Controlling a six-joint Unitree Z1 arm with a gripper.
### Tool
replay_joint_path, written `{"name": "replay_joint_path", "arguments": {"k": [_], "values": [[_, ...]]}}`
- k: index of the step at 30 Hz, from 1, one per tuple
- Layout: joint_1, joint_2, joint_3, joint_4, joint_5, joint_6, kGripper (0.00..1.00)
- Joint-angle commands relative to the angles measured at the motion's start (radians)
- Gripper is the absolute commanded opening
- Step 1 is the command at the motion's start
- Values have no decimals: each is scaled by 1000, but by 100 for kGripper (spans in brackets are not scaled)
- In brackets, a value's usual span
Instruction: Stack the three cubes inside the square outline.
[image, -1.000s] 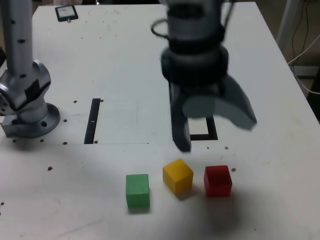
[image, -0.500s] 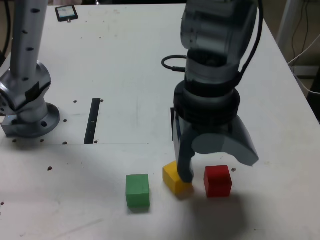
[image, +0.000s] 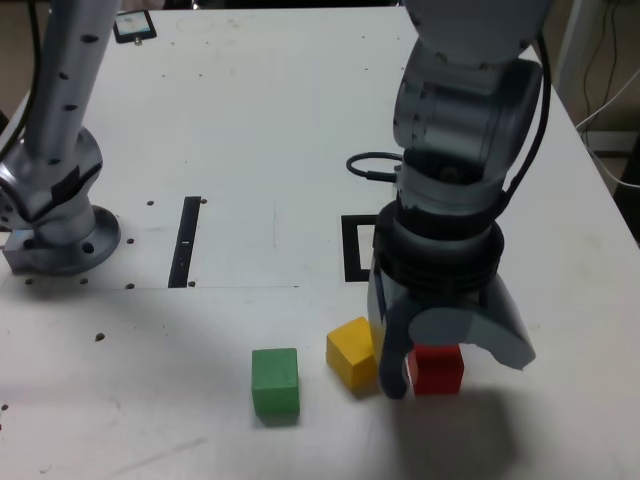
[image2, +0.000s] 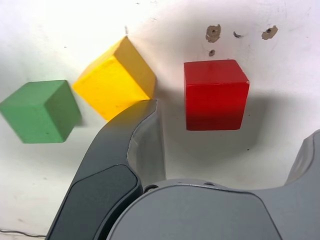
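Red cube (image: 436, 370): on tabletop, outside the sq. outline, ext. view; partly hidden by gripper (image: 458, 373). Wrist view: lies ahead of the gap betw. the fingers, clear of both.

Gripper: released, jaws wide apart, nothing held. One fingertip (image2: 150, 109) overlaps lower corner of yellow cube (image2: 117, 80) in wrist view; contact or not, can't tell.

Positions below all per ext. view, 12 = top of view.

Yellow cube: approx. 9 o'clock of red, just beside it, turned cornerwise on tabletop. Green cube (image: 275, 382): approx. 8 o'clock of yellow, near; standing alone on tabletop. No stack; cubes all separate.

Sq. outline (image: 356, 272): 11 o'clock of red, flat on tabletop, black border w/ pale centre; right part hidden behind arm (image: 450, 165).

Blk strip (image: 185, 242): 9 o'clock of outline, well apart. Grey base (image: 62, 250): 9 o'clock of strip. Small blk-edged device (image: 134, 27): betw. 11 & 12 of strip, far end of tabletop (image: 260, 110). Blk cable (image: 373, 175) loops off arm's 9 o'clock side.
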Motion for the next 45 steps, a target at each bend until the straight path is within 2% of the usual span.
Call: {"name": "replay_joint_path", "arguments": {"k": [1, 22, 25, 31, 45], "values": [[-1, 17, 12, -12, 7, 0, 91], [12, 41, 26, -33, 33, 28, 82], [15, 44, 29, -39, 34, 31, 76], [21, 48, 33, -41, 34, 30, 57], [26, 50, 36, -48, 44, 30, 40]]}}
